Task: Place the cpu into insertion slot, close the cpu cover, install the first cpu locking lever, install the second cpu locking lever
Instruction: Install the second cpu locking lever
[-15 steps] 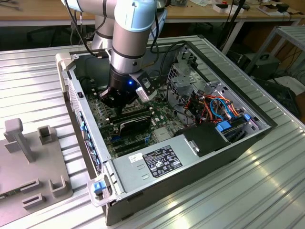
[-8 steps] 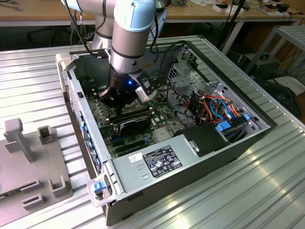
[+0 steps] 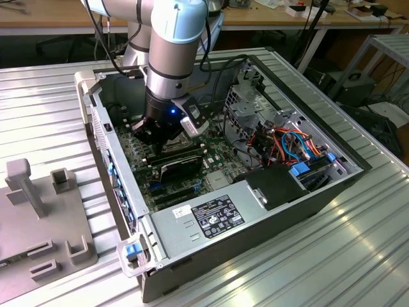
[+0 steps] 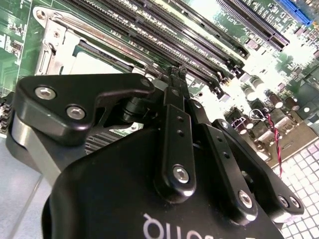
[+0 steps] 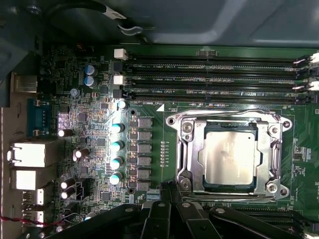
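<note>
In the first wrist view the cpu (image 5: 230, 155), a silvery square chip, lies flat in the insertion slot (image 5: 273, 186) on the green board. The cpu cover (image 5: 186, 149), a silver frame, lies down around the chip. A thin wire lever (image 5: 224, 114) lies flat along the frame's edge beside the memory slots. My gripper (image 5: 168, 195) is shut with nothing seen between its fingers, its black tips just off one corner of the slot. In the second wrist view the gripper (image 4: 176, 74) points at the board between the slot's rim (image 4: 50, 47) and the memory slots. In the exterior view the gripper (image 3: 160, 139) is low inside the computer case.
Long black memory slots (image 5: 214, 82) run beside the socket. Capacitors (image 5: 116, 146) and rear port blocks (image 5: 30, 154) stand on its other side. The case walls (image 3: 115, 173), a power supply (image 3: 211, 214) and a cable bundle (image 3: 287, 144) hem the arm in. Grey fixtures (image 3: 38, 211) sit outside the case.
</note>
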Action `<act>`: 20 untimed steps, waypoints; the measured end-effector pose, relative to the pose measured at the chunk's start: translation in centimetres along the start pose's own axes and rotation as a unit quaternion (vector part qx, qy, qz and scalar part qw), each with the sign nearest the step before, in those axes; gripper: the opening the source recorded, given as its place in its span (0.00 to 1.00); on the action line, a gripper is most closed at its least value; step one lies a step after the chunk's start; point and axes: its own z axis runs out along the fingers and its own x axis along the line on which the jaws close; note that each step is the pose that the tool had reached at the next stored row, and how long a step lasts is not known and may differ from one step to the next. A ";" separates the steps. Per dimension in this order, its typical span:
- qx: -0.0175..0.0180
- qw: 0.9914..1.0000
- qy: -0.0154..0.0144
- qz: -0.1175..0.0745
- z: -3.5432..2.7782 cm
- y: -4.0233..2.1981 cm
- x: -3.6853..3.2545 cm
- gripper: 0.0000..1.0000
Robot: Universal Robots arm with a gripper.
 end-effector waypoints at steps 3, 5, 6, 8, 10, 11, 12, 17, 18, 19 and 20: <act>0.000 1.000 0.000 -0.001 0.01 0.03 0.03 0.11; 0.000 1.000 0.000 -0.001 0.02 0.05 0.11 0.11; 0.000 1.000 0.000 -0.001 0.04 0.05 0.17 0.11; 0.000 1.000 0.000 -0.001 0.05 0.05 0.19 0.11; 0.000 1.000 0.000 -0.001 0.09 0.08 0.19 0.11; 0.000 1.000 0.000 -0.001 0.10 0.10 0.19 0.11; 0.000 1.000 0.000 -0.001 0.12 0.14 0.19 0.11; 0.000 1.000 0.000 -0.001 0.28 0.25 0.18 0.11; 0.000 1.000 0.000 -0.001 0.33 0.25 0.18 0.11; 0.000 1.000 0.000 -0.001 0.38 0.25 0.18 0.11; 0.000 1.000 0.000 -0.001 0.50 0.24 0.18 0.11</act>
